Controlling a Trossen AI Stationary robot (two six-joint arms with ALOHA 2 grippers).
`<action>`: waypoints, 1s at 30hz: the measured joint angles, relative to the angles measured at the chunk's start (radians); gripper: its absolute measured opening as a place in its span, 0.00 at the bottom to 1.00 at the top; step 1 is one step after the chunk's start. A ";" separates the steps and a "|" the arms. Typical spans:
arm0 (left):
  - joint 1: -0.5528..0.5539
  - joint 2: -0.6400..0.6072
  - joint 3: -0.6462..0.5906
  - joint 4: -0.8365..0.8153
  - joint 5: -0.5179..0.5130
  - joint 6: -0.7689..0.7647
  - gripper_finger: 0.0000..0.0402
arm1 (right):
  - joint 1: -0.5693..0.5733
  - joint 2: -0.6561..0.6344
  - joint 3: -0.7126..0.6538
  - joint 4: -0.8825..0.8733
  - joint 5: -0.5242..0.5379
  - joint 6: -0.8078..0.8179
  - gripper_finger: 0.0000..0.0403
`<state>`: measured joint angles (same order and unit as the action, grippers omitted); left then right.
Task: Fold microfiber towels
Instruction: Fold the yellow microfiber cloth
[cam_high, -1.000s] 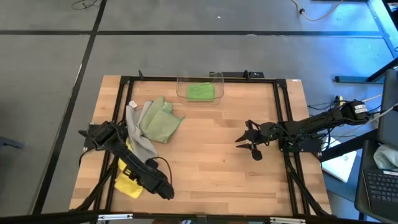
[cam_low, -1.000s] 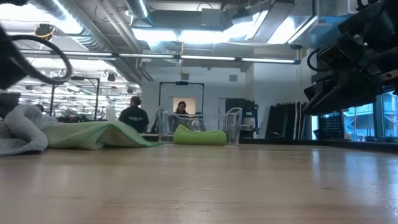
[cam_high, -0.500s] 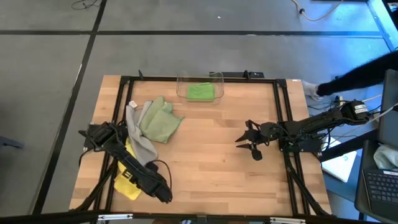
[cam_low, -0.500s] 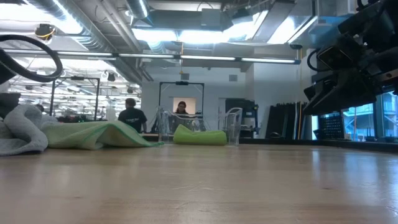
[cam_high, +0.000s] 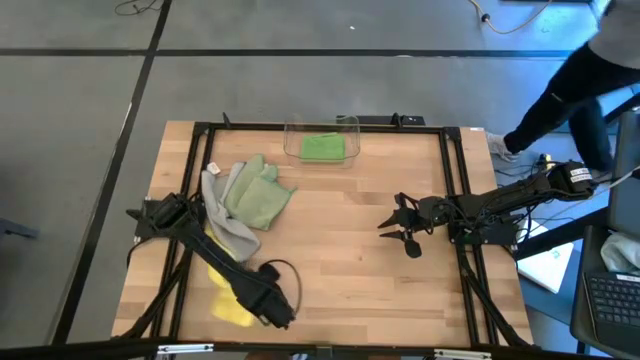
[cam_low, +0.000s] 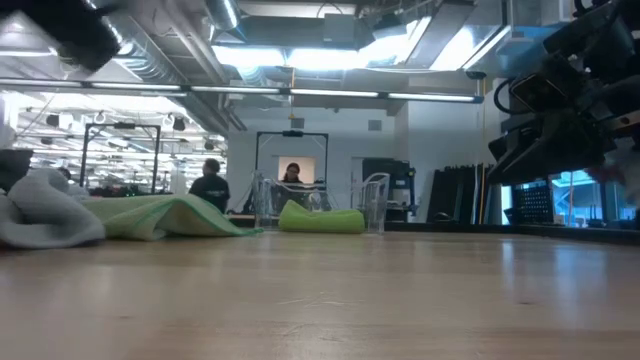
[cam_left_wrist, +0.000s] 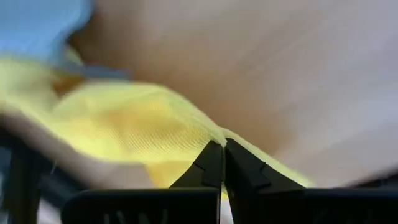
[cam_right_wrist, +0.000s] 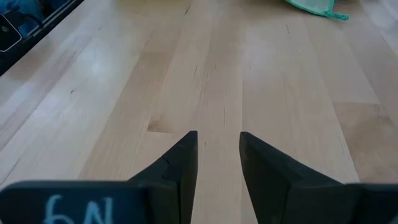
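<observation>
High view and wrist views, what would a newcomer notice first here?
The left gripper, at the table's near left corner, is shut on the yellow towel. Next, the grey towel and sage towel heaped together at the left, and the bright green towel in the bin at the far edge.

The only writing shows in the right wrist view: pale handwritten characters on the right gripper (cam_right_wrist: 217, 146), on its dark body. They look like "6N", cut off at the picture's edge. Nothing else can be read.
</observation>
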<state>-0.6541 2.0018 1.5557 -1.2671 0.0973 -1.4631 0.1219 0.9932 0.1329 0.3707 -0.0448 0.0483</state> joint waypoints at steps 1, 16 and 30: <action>0.008 0.000 0.044 -0.008 -0.061 0.031 0.00 | 0.000 0.000 0.000 0.001 0.000 0.000 0.30; 0.234 -0.002 0.336 0.000 -0.866 0.611 0.00 | 0.000 0.000 0.000 0.044 0.000 0.022 0.30; 0.358 -0.002 0.340 0.138 -1.067 0.909 0.00 | 0.000 -0.062 0.068 0.202 0.023 -0.173 0.30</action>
<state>-0.2958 1.9999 1.8952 -1.1291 -0.9699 -0.5545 0.1219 0.9314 0.2009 0.5728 -0.0223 -0.1250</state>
